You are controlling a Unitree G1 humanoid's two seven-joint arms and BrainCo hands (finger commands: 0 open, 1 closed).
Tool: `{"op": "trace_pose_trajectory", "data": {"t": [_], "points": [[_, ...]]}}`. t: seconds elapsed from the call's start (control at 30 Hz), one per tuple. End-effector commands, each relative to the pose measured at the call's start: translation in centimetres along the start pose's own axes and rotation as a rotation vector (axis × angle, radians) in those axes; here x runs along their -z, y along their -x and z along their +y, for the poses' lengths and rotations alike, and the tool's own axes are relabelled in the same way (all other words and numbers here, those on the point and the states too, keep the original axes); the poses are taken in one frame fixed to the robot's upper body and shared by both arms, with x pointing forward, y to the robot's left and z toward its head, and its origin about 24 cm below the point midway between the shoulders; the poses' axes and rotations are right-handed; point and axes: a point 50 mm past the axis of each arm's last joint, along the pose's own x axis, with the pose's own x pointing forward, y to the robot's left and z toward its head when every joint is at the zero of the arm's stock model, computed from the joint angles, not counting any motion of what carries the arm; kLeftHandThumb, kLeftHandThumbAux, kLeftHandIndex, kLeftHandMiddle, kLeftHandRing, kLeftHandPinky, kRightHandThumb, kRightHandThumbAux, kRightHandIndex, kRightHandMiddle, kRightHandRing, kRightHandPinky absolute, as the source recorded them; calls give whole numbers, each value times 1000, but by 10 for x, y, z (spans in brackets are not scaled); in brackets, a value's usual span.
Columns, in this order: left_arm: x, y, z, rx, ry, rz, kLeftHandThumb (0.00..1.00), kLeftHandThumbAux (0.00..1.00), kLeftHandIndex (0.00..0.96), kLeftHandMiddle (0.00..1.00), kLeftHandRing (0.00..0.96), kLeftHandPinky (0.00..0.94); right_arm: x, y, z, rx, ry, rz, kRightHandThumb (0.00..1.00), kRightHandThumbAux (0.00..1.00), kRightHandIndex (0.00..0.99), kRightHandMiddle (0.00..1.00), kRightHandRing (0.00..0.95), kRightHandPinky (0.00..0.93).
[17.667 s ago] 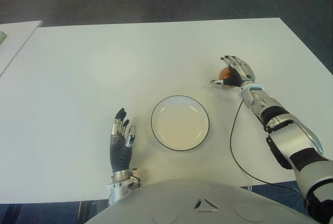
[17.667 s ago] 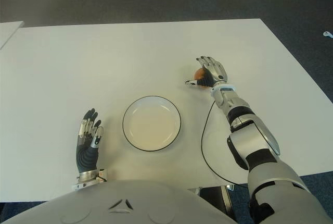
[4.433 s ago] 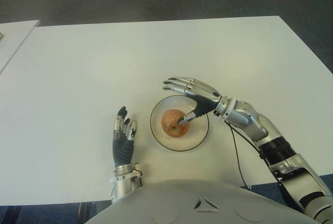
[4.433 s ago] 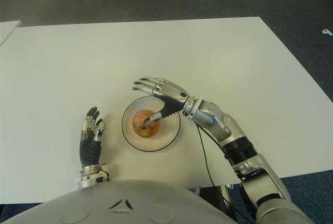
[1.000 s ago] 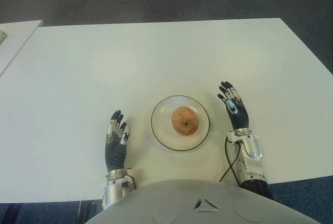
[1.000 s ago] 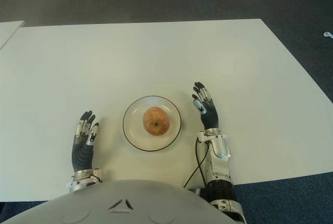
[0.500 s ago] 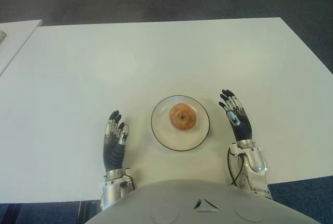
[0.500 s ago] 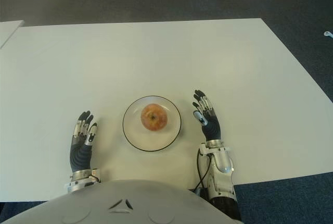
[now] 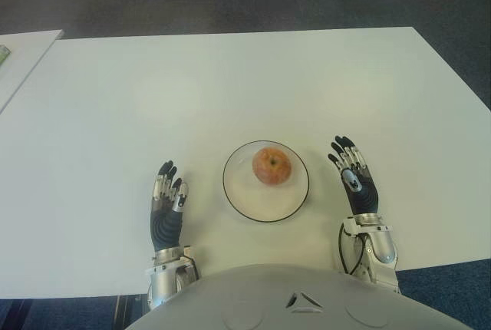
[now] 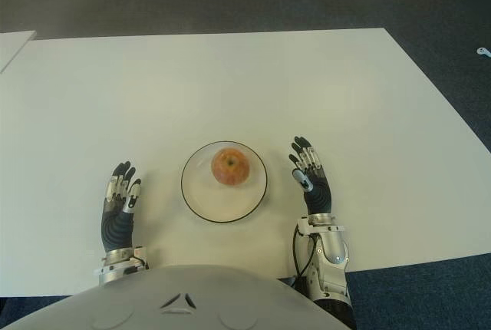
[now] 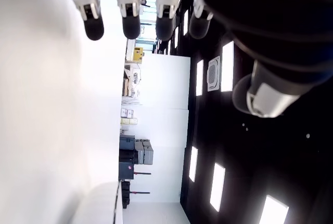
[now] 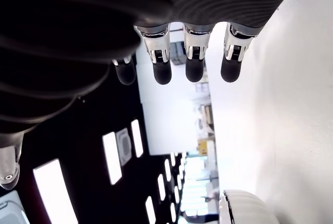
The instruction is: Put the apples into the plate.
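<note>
The apple (image 9: pixel 271 166) sits in the plate (image 9: pixel 239 196) (task looks done); left hand (image 9: pixel 167 207) and right hand (image 9: pixel 354 180) flank it, fingers extended, empty; best keep clear of the rim.

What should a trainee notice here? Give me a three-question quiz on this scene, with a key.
1. True or false: the apple lies inside the plate.
2. Which hand holds something? A) the left hand B) the right hand C) neither
3. Fill in: the plate sits on the white table between the two ____.

Key
1. True. The apple sits in the plate's far half.
2. C. Both hands have straight, spread fingers and hold nothing, one showing on each side of the plate.
3. Hands. The left hand shows left of the plate, the right hand shows right of it.
</note>
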Motion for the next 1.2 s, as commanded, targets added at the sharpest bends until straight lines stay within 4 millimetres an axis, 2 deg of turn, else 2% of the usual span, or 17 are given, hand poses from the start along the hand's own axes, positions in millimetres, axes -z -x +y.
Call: {"op": "trace_pose_trajectory", "data": {"t": [0.03, 1.2], "points": [[10, 4, -2, -31, 14, 70, 142, 515, 1, 0, 0, 0, 28, 28, -5, 69, -60, 175, 62, 457, 6, 0, 0, 0], [12, 3, -9, -28, -4, 41, 125, 530, 0, 0, 0, 0, 25, 26, -7, 51, -59, 168, 52, 462, 2, 0, 0, 0]]}}
